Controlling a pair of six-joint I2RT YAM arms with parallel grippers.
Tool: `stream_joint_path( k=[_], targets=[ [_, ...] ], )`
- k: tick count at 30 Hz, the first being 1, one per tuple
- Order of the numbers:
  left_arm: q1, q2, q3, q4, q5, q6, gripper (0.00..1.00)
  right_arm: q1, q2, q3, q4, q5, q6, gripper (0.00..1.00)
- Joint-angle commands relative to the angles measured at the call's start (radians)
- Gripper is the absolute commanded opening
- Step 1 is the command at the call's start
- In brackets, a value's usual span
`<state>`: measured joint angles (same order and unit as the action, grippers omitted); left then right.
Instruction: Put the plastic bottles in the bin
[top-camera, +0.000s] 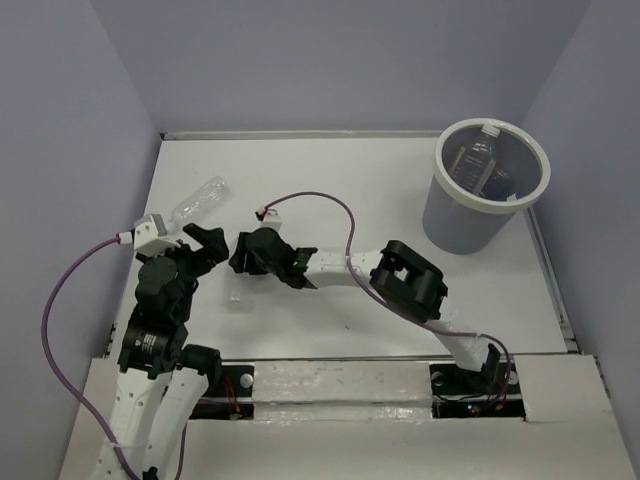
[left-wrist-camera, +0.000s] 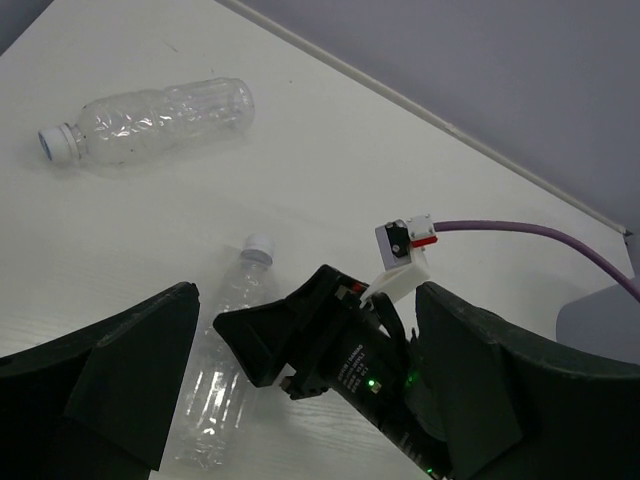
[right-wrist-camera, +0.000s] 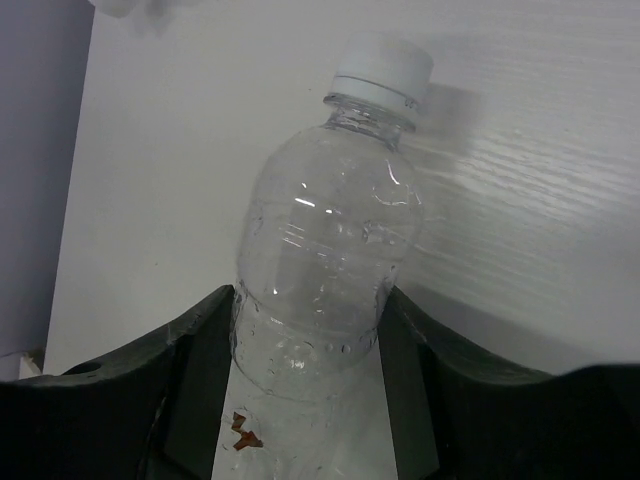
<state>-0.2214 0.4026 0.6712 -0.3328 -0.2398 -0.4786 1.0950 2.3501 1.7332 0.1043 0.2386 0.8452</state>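
Note:
One clear plastic bottle (right-wrist-camera: 320, 270) with a white cap lies on the white table, and my right gripper (right-wrist-camera: 310, 335) is shut on its body, a dark finger pressing each side. From above, this bottle (top-camera: 236, 291) shows faintly under the right gripper (top-camera: 248, 262). A second clear bottle (top-camera: 200, 200) lies on its side further back left, also in the left wrist view (left-wrist-camera: 150, 118). My left gripper (top-camera: 203, 246) stands open just left of the right one, holding nothing. The bin (top-camera: 440, 170) stands at the far right with bottles (top-camera: 480, 152) inside.
Purple cables (top-camera: 320, 205) loop over the table from both wrists. The right arm (top-camera: 405, 280) stretches across the middle of the table. Lavender walls close in the table on the left, back and right.

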Motion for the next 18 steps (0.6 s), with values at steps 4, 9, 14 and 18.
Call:
stream_joint_path(
  k=[4,9,14,18],
  targets=[
    [-0.004,-0.007,0.016,0.048,0.008,0.017,0.99,0.003,-0.27,-0.3,0.053,0.177,-0.034,0.26],
    [-0.003,-0.008,0.014,0.049,0.013,0.017,0.99,-0.069,-0.638,-0.559,0.101,0.298,-0.162,0.26],
    [-0.003,-0.015,0.011,0.054,0.025,0.02,0.99,-0.319,-1.049,-0.707,0.104,0.369,-0.354,0.26],
    [-0.004,-0.022,0.01,0.057,0.033,0.021,0.99,-0.516,-1.261,-0.667,0.104,0.489,-0.628,0.26]
  ],
)
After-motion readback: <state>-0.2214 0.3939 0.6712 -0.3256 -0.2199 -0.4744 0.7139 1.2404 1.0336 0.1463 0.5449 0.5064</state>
